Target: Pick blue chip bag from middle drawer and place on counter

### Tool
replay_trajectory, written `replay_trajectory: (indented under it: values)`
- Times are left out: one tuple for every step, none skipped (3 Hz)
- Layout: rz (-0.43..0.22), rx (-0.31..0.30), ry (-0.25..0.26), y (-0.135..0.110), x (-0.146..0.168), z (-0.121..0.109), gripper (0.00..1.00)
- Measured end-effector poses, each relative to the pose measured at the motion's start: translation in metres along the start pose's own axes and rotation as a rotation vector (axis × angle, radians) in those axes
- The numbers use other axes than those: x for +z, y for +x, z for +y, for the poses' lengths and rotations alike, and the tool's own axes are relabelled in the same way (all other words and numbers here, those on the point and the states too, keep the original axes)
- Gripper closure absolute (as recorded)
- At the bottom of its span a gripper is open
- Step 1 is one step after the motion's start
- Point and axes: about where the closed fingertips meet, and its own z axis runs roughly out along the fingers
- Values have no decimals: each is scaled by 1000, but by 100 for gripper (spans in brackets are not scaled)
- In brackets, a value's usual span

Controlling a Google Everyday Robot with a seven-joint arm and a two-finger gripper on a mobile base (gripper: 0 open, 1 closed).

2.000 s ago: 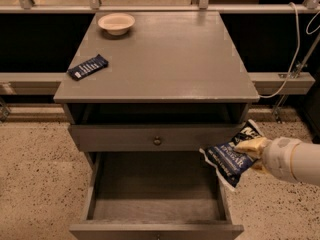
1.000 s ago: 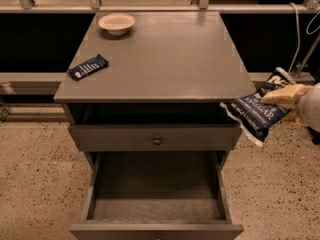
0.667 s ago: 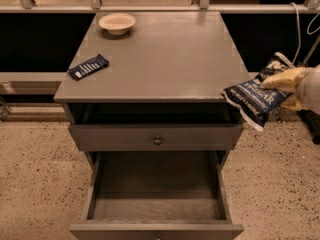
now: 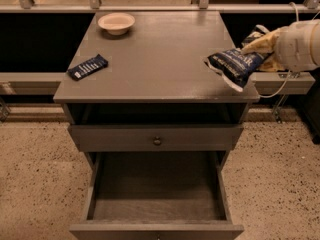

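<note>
Cabinet seen from the front and above. The gripper [image 4: 263, 43], on a white arm entering from the right, is over the right edge of the broad flat grey wooden bench [image 4: 160, 59]. Its yellowish jaws are closed on the upper end of the small, crinkled dark navy blue chip bag [image 4: 234, 64] with white lettering. The bag is tilted, over the bench's right front corner; whether it touches the surface cannot be told. A shallow cream bowl [image 4: 116, 22] stands at the rear left, and a slim dark blue bar wrapper [image 4: 87, 67] lies flat near the left edge. The deep grey middle drawer [image 4: 157, 186] is pulled out below a shut grey drawer front [image 4: 115, 138] with a round knob [image 4: 157, 141].
</note>
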Motion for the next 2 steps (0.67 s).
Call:
replay_trajectory:
  values:
    - [-55, -27, -15, -12, 49, -52, 100]
    - [-100, -38, -28, -23, 86, -85, 100]
